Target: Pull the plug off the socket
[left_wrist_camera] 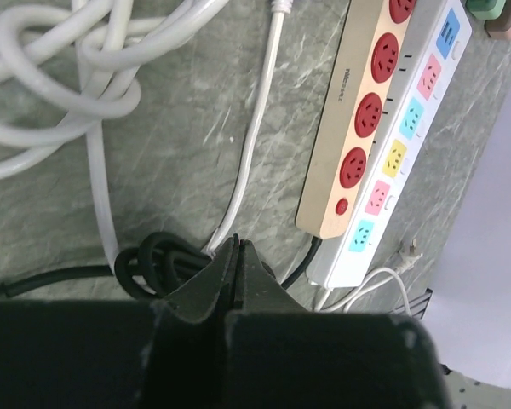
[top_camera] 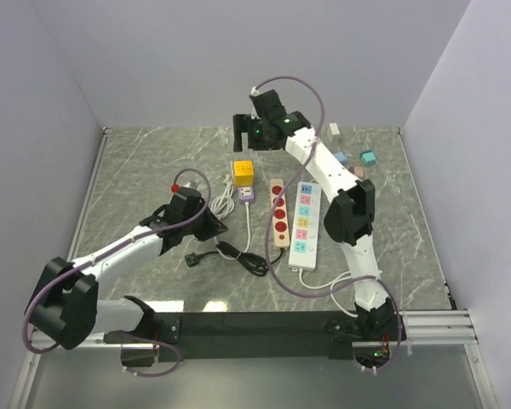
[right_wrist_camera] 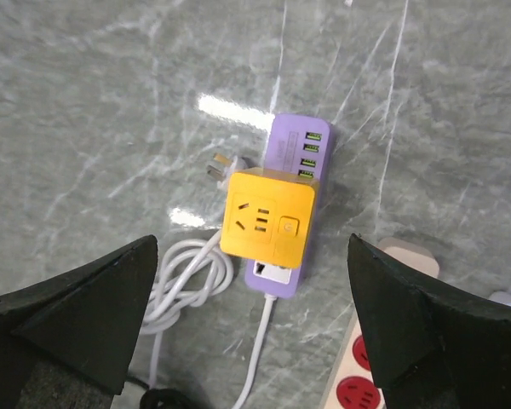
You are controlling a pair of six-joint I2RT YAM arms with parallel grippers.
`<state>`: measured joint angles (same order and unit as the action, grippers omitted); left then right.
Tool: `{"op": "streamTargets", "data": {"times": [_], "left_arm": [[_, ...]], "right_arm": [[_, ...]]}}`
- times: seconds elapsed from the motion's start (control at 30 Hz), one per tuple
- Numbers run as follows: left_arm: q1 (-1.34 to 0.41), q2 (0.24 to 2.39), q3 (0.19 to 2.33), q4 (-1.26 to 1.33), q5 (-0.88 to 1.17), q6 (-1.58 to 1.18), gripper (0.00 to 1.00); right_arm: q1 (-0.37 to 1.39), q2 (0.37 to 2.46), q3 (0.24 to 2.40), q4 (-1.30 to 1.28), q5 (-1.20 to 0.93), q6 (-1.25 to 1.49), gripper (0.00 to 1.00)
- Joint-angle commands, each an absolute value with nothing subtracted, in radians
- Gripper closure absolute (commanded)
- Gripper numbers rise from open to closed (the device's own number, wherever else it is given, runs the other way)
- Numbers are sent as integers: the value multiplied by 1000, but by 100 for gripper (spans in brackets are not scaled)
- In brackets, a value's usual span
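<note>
**A:** Yellow, a cube: that's the plug (right_wrist_camera: 266, 223). It sits on top of the purple socket (right_wrist_camera: 294, 149), around the middle of the table (top_camera: 136, 170).

**B:** Seated, or off already?

**A:** Seated, as far as I can tell. It covers the middle of the socket. A row of green ports shows on one side of it and a white outlet face on the other.

**B:** What lies right beside it?

**A:** A white plug (right_wrist_camera: 217, 170) lies loose on the table with its pins bare, just beside the socket. Next to that is a white cable (right_wrist_camera: 183, 281) in a loose coil. A thin cord (right_wrist_camera: 260, 358) runs from the socket's end toward the arms.

**B:** And the right gripper (right_wrist_camera: 251, 243)?

**A:** It hangs above the plug with its jaws wide apart. In its own camera the cube shows between the two fingers, and they touch nothing.

**B:** Further out?

**A:** A red strip (left_wrist_camera: 358, 119) and a white strip (left_wrist_camera: 409, 128) lie side by side, just to the right of the socket. A few small blocks (top_camera: 368, 158) sit at the back right.

**B:** The left gripper (left_wrist_camera: 237, 247)?

**A:** It's closed, tips together and holding nothing. It is low over the table just by a coiled black cable (left_wrist_camera: 153, 260), well short of the socket.
</note>
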<state>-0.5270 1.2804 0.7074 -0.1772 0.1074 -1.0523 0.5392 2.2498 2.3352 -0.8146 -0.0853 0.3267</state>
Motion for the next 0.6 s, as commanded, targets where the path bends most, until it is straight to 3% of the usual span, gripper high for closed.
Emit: {"op": "streamTargets", "data": {"times": [0.0,0.57], "left_arm": [[-525,1214,672,-161,106,-1077,100],[-525,1086,598,-209,91,-1115,100]], "right_arm": [[575,2328,2379,-827,-11,310,2],[612,2470,2407,-805,80,448,1]]}}
